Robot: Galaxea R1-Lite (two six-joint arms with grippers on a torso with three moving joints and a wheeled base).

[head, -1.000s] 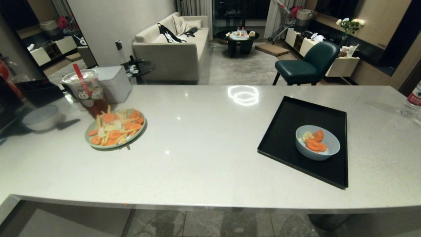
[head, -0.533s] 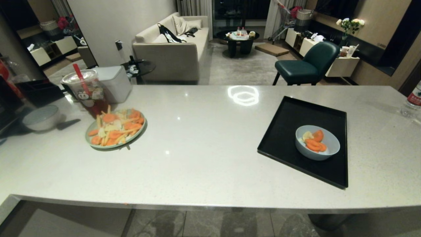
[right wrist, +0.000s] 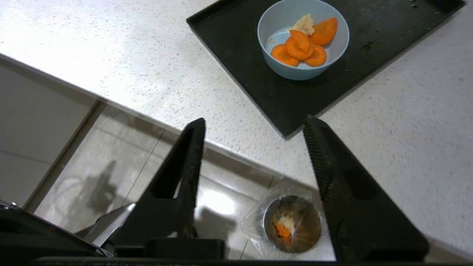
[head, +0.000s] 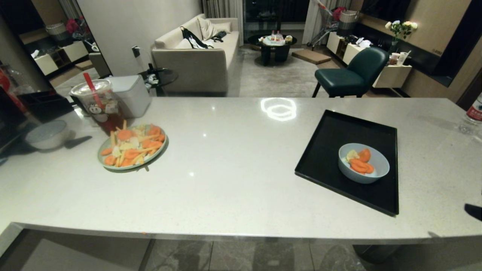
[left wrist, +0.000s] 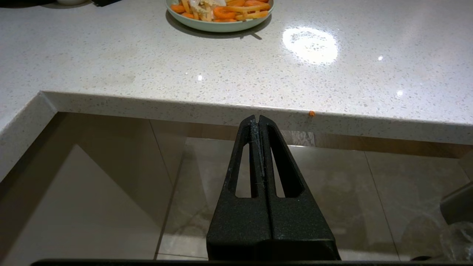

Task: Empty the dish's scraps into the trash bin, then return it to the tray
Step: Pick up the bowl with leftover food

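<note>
Surface: pale speckled stone counter, glossy, with lamp glare near its far edge.
Right part: the tray, set askew, flat on the counter.
Left part: wide green plate heaped with orange and yellow sticks.
Behind the plate: lidded drink cup with red straw, beside a white box.
Far left: grey-white bowl.
Far right edge: water bottle.
Floor below: the trash bin, standing on tiles.

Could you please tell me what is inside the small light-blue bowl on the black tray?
The bowl holds several orange carrot slices and a pale yellow chunk. Anything beneath the slices is covered.
</note>
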